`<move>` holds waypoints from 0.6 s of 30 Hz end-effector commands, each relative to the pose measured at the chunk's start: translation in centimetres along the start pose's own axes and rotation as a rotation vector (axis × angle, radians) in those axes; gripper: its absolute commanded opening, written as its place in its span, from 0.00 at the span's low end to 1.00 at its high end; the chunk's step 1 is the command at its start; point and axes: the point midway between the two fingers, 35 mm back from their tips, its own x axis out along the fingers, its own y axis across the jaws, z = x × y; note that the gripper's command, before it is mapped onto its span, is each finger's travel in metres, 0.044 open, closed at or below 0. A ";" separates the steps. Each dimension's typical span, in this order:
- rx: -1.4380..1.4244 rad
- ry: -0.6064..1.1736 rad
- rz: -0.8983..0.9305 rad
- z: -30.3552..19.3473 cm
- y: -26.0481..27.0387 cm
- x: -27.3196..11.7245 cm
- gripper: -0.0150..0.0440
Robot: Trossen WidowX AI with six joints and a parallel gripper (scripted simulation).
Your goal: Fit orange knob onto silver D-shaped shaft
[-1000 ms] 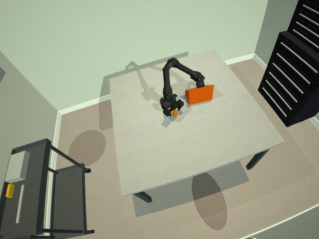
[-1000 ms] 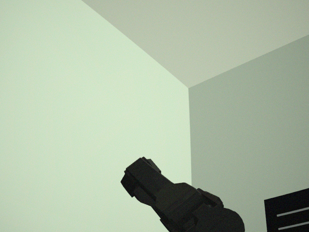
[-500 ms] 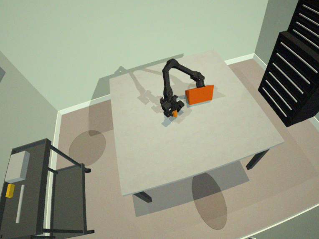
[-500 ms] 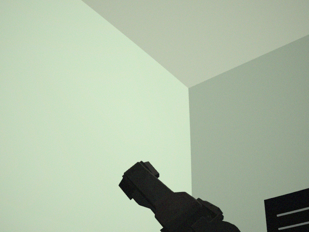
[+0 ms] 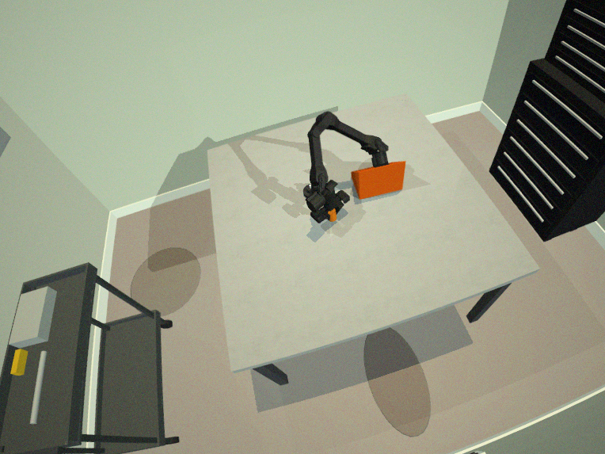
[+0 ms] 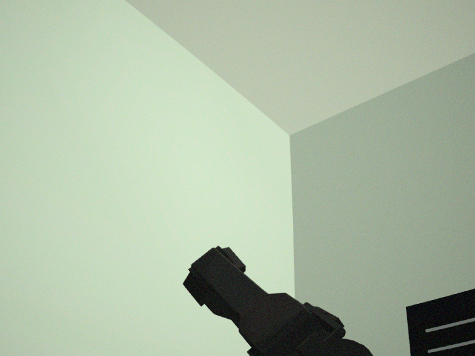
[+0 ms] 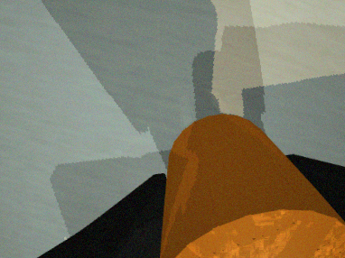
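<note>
Gripped in the end effector (image 5: 328, 212) (image 7: 227, 168): the orange knob (image 5: 331, 215) (image 7: 235, 169), caught between the black fingers, with one on either side in the wrist view. In that view, at the lower middle and right, cut off by the bottom edge; round in outline, with darker orange sides and a brighter, mottled end face toward the camera. Seen from the top, low over the pale table (image 5: 378, 272) (image 7: 45, 81), out in front of the black arm (image 5: 315, 150) (image 6: 273, 316). Too hidden to tell whether touching the table or held just above.

From the arm's foot, up to a high elbow and back down to the end effector. Near the foot, an upright orange block (image 5: 379, 181), well apart from the knob and partly in front of the foot. Across the table around the knob, overlapping grey shadows.

In the exterior view, only part of the dark arm at the bottom, before pale green walls. Off to one side of the table, black drawer cabinets (image 5: 550, 146) (image 6: 444, 320) with pale handles; to the other, a dark shelf unit (image 5: 81, 363) bearing a white box (image 5: 30, 317), a yellow block (image 5: 19, 361) and a pale rod (image 5: 38, 388).
</note>
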 end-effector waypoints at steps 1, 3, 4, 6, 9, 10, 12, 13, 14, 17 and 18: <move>0.005 0.003 0.010 -0.1 0.4 -1.2 0.25; 0.004 0.004 0.011 -0.1 0.5 -1.8 0.25; 0.004 0.005 0.011 -0.1 0.6 -2.1 0.25; 0.004 0.006 0.012 -0.1 0.7 -2.7 0.25; 0.004 0.007 0.012 -0.1 0.8 -3.6 0.25; 0.004 0.007 0.013 -0.1 0.8 -3.9 0.25; 0.004 0.008 0.013 -0.2 0.9 -4.5 0.25; 0.003 0.008 0.013 -0.2 0.9 -4.8 0.25; 0.003 0.008 0.013 -0.2 0.9 -5.1 0.25; 0.001 0.009 0.014 -0.2 1.0 -6.0 0.25; 0.001 0.009 0.015 -0.2 1.0 -6.3 0.25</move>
